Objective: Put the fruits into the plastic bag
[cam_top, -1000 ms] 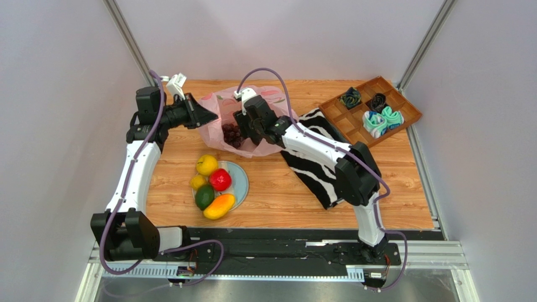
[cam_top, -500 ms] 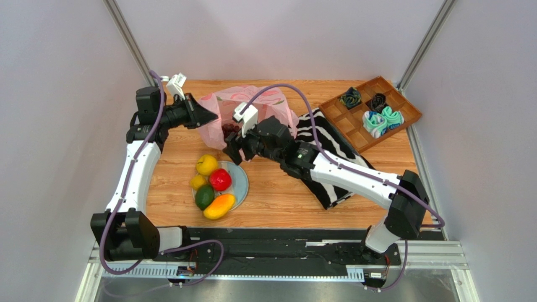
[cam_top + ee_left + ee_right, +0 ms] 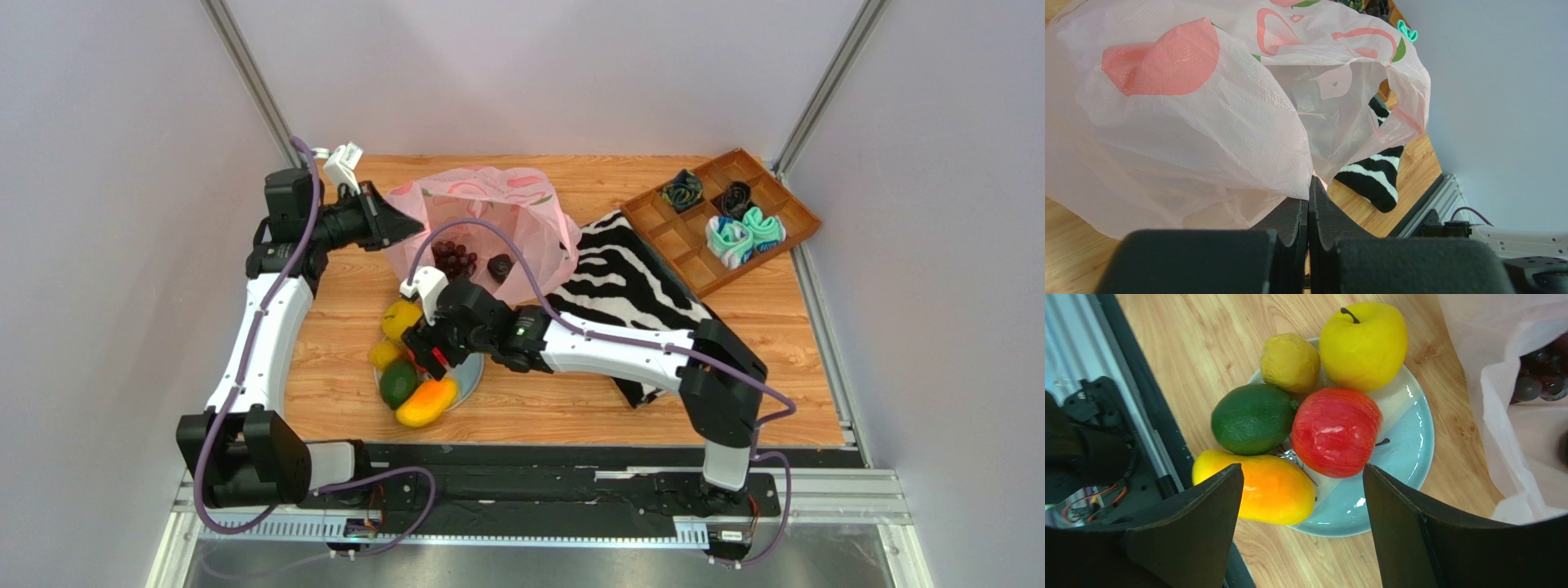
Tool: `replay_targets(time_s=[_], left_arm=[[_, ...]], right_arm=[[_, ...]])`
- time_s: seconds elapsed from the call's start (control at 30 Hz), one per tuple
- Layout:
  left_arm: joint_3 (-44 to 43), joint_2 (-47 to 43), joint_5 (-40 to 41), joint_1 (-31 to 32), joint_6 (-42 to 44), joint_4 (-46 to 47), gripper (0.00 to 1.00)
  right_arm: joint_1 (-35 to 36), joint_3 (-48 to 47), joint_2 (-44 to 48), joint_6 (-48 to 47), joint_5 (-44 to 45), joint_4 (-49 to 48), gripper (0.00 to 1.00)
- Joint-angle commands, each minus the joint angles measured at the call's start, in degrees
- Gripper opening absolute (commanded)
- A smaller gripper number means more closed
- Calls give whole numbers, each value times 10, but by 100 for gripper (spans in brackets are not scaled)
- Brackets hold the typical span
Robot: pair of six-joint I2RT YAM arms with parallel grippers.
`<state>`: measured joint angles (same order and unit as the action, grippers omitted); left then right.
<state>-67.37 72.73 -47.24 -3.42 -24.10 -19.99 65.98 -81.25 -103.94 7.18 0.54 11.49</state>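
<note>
The pink plastic bag lies open at the back middle, with the dark purple grape bunch inside. My left gripper is shut on the bag's left rim, jaws pressed together on the film. My right gripper is open and empty, just above the light blue plate. The plate holds a large yellow apple, a small lemon, the green fruit, the red fruit and the mango. The open fingers of the right gripper straddle the mango and the red fruit.
A zebra-striped cloth lies right of the bag, under the right arm. A wooden compartment tray with rolled teal and black cloth bundles stands at the back right. The table's front edge is close in front of the plate.
My right gripper has come out of the bag and moved forward and left to the plate, open. The grapes stay in the bag. The left arm has not moved.
</note>
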Motion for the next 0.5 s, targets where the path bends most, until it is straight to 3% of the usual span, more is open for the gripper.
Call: replay_targets(time_s=[0.0, 0.47], left_arm=[[-19, 0, -2, -1, 4, 8, 0], [-18, 1, -5, -1, 0, 12, 0]], right_arm=[[6, -67, -42, -15, 46, 41, 77], [6, -121, -125, 6, 75, 35, 83]])
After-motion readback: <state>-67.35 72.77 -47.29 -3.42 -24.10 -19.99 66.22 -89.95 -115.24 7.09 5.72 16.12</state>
